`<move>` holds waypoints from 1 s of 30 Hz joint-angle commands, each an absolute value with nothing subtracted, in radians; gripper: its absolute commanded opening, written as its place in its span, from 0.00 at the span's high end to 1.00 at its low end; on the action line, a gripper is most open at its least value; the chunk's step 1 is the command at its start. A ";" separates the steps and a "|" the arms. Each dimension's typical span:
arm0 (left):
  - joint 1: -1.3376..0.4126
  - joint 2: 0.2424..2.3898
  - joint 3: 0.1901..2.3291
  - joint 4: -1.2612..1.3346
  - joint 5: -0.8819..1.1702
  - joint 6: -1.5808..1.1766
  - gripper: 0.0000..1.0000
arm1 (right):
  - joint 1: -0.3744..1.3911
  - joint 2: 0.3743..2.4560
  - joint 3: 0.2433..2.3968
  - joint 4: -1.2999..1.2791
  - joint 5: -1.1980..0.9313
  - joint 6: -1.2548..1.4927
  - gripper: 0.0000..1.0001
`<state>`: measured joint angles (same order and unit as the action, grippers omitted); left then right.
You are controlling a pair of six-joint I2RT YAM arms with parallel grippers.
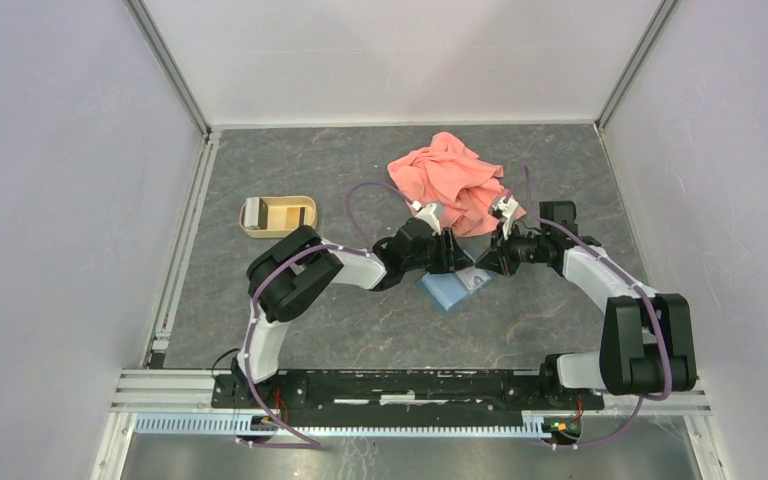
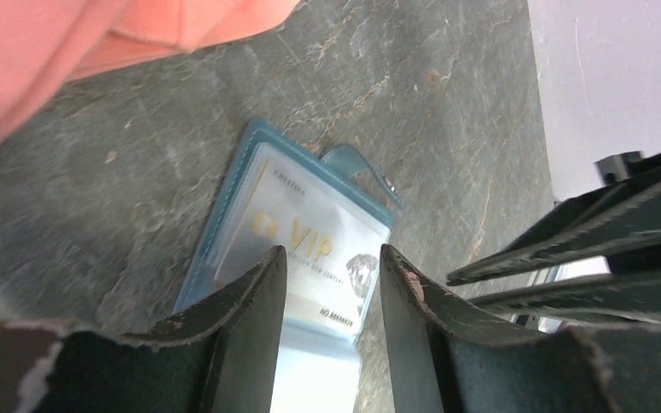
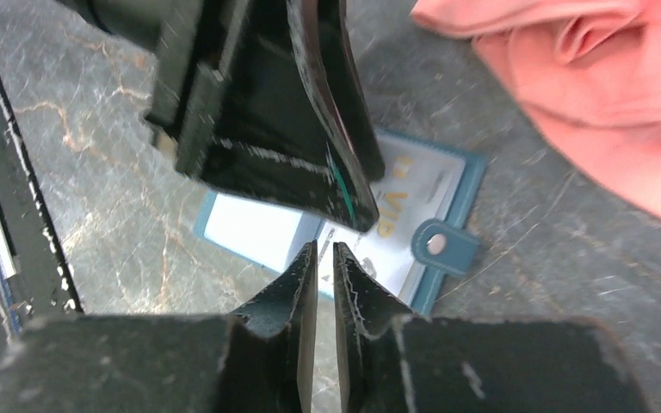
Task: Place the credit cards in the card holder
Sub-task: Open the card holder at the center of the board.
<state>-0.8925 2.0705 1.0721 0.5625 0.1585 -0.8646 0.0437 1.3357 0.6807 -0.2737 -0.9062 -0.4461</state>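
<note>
Lying open, card holder: a small teal-blue fold-over card holder (image 1: 453, 288), lighter blue inside, rests flat on the grey marbled table (image 1: 360, 330) between the tips of the two arms, near the table's middle.
Card: a pale rectangular card (image 2: 297, 232) with gold "VIP" lettering sits on the holder's inner face, within its blue border; whether it is tucked into a pocket cannot be told.
Snap tab: a small teal snap tab (image 3: 435, 243) with a round stud sticks out from the holder's edge, curled up off the table.
Left gripper: the left gripper (image 2: 331, 254) hangs low over the card holder, its dark fingers standing apart with the card showing between them; nothing is clamped.
Right gripper: the right gripper (image 3: 325, 249) faces it from the other side, its fingers drawn almost together with a thin slit between them and nothing visibly gripped.
Cloth: a crumpled salmon-pink cloth (image 1: 455, 180) lies just beyond both grippers.
Tray: a tan oval tray (image 1: 277, 216) sits well apart on the left.
</note>
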 commanded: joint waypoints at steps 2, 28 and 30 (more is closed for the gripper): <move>-0.873 1.935 1.003 0.540 0.117 -0.792 0.48 | 0.055 1.409 0.690 -0.348 -0.919 -0.500 0.85; -0.960 1.659 0.576 0.574 -0.011 -1.312 0.37 | 0.130 1.324 0.652 -0.357 -0.867 -0.611 0.67; -0.960 1.709 0.598 0.556 -0.025 -1.373 0.37 | 0.129 1.315 0.652 -0.357 -0.867 -0.612 0.67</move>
